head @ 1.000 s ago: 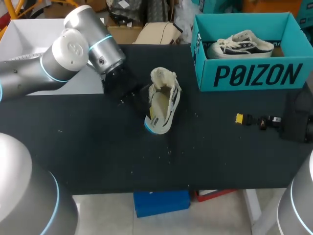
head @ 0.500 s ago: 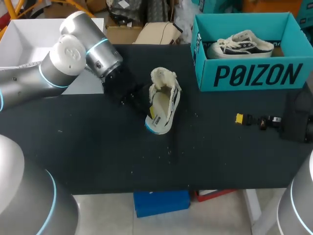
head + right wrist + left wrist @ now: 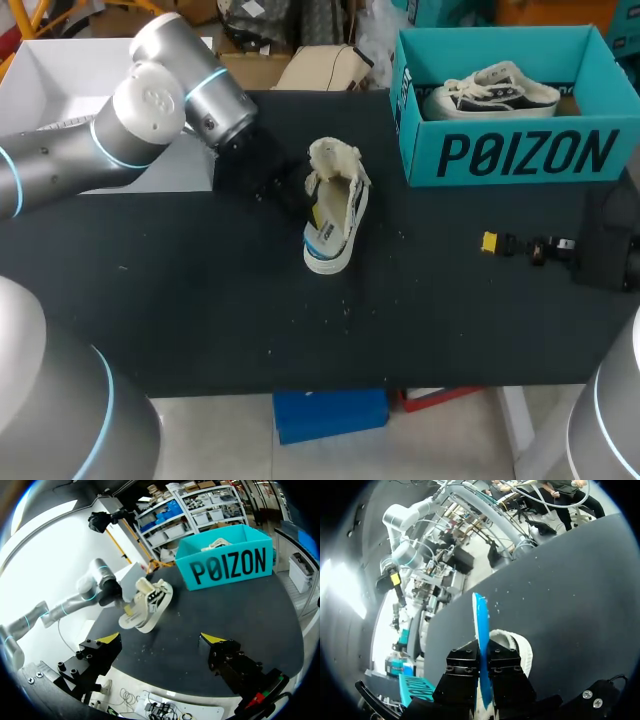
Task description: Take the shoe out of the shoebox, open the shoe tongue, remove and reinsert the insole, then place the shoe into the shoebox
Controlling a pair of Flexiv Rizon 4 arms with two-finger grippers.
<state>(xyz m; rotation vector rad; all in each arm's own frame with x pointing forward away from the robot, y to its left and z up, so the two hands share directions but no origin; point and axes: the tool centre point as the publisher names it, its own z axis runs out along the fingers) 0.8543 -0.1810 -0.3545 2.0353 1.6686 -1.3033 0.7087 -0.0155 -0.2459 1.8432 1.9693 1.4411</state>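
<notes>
My cream shoe (image 3: 335, 215), its insole pinched by my left hand (image 3: 483, 654), stands upright mid-tabletop, left of the teal shoebox (image 3: 520, 155).

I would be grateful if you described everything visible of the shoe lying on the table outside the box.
The shoe is a cream-white low sneaker, canvas by its look, with a pale sole. It stands upright on the black table, apart from the teal shoebox, with its opening facing up and its tongue folded out at the far end. A thin blue-edged insole sits at its heel end, and the left gripper is shut on it.
</notes>
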